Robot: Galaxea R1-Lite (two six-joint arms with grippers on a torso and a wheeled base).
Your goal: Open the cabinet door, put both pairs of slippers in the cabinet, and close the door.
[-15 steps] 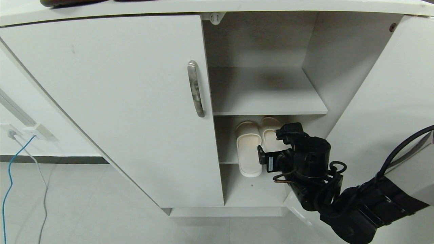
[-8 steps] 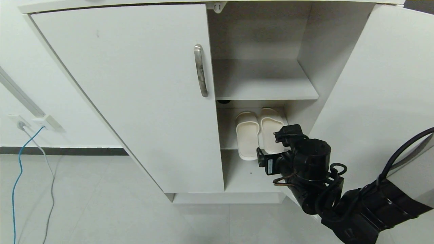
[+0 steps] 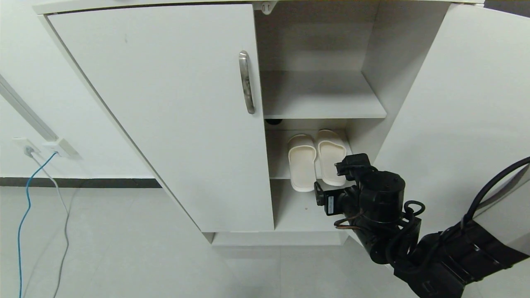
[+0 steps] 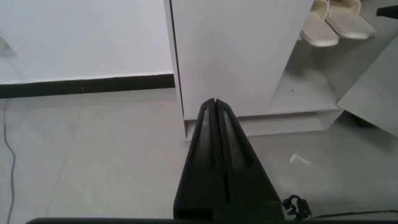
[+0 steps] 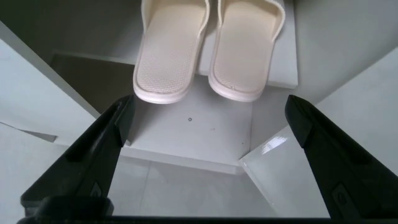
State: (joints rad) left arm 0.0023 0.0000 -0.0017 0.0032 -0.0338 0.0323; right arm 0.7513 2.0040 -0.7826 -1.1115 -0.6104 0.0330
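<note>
A pair of cream slippers (image 3: 316, 159) lies side by side on the white cabinet's middle shelf (image 3: 277, 165), heels slightly over its front edge. My right gripper (image 3: 335, 178) hangs open just in front of and below the slippers, with nothing between its fingers. In the right wrist view the slippers (image 5: 208, 43) lie beyond the spread fingers (image 5: 99, 162) of the right gripper (image 5: 210, 106). My left gripper (image 4: 214, 109) is shut and empty, low over the floor before the cabinet's left door. The slippers (image 4: 336, 22) show past that door.
The left door (image 3: 165, 103) is closed, with a metal handle (image 3: 246, 82). The right door (image 3: 455, 103) stands swung open beside my right arm. The upper shelf (image 3: 323, 99) and bottom shelf (image 3: 296, 209) are bare. A blue cable (image 3: 25, 215) hangs from a wall socket at left.
The whole head picture has shifted, so the camera moved. My right gripper now overlaps the slippers less and sits a little nearer me. The slippers stay on the shelf.
</note>
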